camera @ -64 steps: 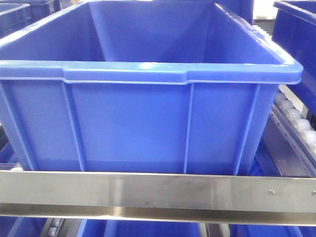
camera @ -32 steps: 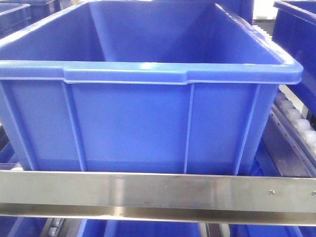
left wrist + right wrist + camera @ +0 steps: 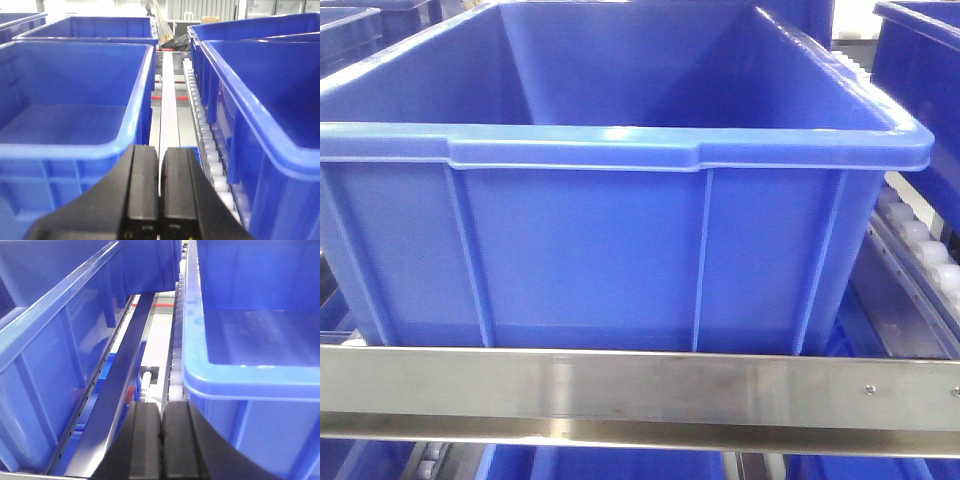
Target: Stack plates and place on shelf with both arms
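The left hand (image 3: 159,200) has its black fingers pressed together on nothing, poised over a pale rail between two blue crates (image 3: 75,110); the right hand (image 3: 161,445) is likewise closed and empty, above a roller track (image 3: 176,335) beside a crate. The shelf (image 3: 640,390) shows as a brushed steel rail under a big crate. No plates show in any view; narrow gaps separate the crates.

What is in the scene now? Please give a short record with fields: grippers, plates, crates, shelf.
left gripper: shut, holding nothing, aimed between two crates
right gripper: shut, holding nothing
plates: not in any view
front crate: blue, open top, no contents visible
shelf rail: steel, horizontal, in front of the crate's base
roller track: white, runs between crates
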Tool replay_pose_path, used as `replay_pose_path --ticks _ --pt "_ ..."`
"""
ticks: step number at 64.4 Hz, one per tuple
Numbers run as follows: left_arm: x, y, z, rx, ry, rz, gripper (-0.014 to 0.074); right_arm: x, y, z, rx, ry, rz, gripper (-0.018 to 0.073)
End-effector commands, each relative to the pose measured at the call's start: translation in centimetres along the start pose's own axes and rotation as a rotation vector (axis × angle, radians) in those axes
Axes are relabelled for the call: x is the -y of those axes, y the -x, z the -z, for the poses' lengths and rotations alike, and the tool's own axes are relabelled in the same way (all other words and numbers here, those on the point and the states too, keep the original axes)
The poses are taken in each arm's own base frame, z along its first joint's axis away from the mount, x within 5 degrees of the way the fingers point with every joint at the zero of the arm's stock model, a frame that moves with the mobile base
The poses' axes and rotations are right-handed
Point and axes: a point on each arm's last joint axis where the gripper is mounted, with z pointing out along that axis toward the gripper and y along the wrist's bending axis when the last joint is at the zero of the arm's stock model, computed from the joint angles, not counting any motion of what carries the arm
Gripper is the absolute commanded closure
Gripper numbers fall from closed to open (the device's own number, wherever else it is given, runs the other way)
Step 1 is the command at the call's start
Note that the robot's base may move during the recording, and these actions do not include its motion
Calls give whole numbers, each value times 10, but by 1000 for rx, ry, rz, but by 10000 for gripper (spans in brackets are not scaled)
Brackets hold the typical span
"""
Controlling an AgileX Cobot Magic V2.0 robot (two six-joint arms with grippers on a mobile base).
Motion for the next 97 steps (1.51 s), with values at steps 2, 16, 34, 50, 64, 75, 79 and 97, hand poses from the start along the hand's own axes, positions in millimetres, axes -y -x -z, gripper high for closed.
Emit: replay_pose_path --ticks 2,16,34,50,64,75,79,97 --pt "-1 6 5 93 9 16 516 0 8 2 102 -1 16 512" --pt "-1 6 4 92 9 14 516 0 8 2 102 -1 16 512" --pt "-1 6 4 92 8 -5 516 0 8 2 102 -1 16 512" --pt "0 1 4 34 3 -23 516 0 8 2 102 -1 16 512" --pt "0 5 4 76 6 -41 516 0 8 2 102 -1 16 512" --pt "0 5 4 77 6 -41 516 0 8 2 102 -1 16 512" --pt "0 5 4 77 6 -41 516 0 8 2 102 -1 16 512" --pt "0 5 4 77 6 -41 516 0 8 2 102 -1 16 512"
